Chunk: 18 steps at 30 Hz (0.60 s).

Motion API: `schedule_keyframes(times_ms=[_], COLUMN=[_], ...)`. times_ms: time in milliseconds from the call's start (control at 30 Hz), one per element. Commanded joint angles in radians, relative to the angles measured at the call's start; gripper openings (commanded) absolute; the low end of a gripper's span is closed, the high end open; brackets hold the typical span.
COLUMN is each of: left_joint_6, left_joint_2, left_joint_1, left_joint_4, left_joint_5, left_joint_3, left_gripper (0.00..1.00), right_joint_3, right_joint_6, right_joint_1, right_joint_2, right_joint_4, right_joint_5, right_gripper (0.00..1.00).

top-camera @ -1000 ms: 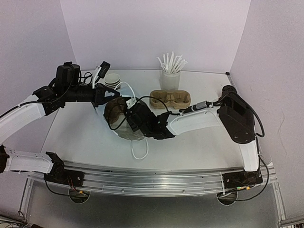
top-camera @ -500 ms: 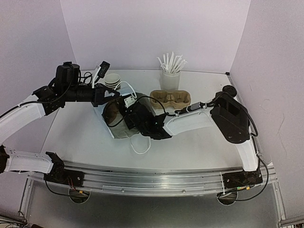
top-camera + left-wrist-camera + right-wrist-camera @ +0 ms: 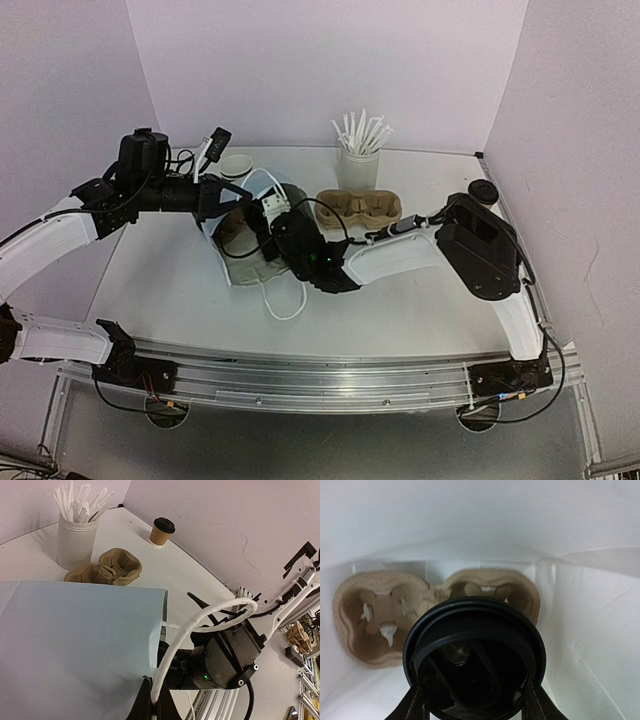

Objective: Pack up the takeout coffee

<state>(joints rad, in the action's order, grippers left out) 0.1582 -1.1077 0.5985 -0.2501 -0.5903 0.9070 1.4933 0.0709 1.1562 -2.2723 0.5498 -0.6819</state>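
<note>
Top view: white paper bag (image 3: 245,268) sits on counter (image 3: 160,280) left of centre, mouth open upward, one rope handle (image 3: 285,305) trailing on the near side. Left end effector (image 3: 220,195) is at bag's rear edge, pressed together on it. Right arm (image 3: 400,255) reaches across from the right w/ its wrist at bag mouth; tips hidden in this view. Pulp carrier (image 3: 360,207) sits empty on counter just right of bag, in front of white cup of sticks (image 3: 358,168). Cup stack (image 3: 237,166) is at rear, behind bag. Lidded brown cup (image 3: 485,190) stands upright at far right edge, well apart from bag. Left wrist view: end effector's dark tips at bottom of frame, closed on bag edge by the handle root; carrier, stick cup and lidded cup visible beyond. Right wrist view: inside bag. Right end effector (image 3: 474,702) is part spread, pinching a round black lid (image 3: 475,650) by its sides; cannot tell if a cup is under it. Second carrier (image 3: 370,620) lies at bag's far end, pockets empty, lid above it and not touching as far as visible.
</note>
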Motion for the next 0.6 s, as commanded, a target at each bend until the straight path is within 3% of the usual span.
schedule_keyframes(times_ms=[0, 233, 567], left_joint_6=[0.013, 0.024, 0.054], left_joint_2=[-0.019, -0.025, -0.044], left_joint_1=[-0.010, -0.014, -0.039], left_joint_4=[-0.006, -0.019, 0.005], left_joint_5=[0.001, -0.021, -0.069], left_joint_3=[0.050, 0.067, 0.059], left_gripper=[0.00, 0.00, 0.00], right_joint_3=[0.018, 0.053, 0.086], right_joint_6=[-0.052, -0.106, -0.008], right_joint_1=[-0.007, -0.010, -0.033], right_joint_2=[0.010, -0.049, -0.103], right_joint_4=[0.123, 0.118, -0.012], right_joint_5=[-0.067, -0.104, -0.010], right_gripper=[0.00, 0.00, 0.00])
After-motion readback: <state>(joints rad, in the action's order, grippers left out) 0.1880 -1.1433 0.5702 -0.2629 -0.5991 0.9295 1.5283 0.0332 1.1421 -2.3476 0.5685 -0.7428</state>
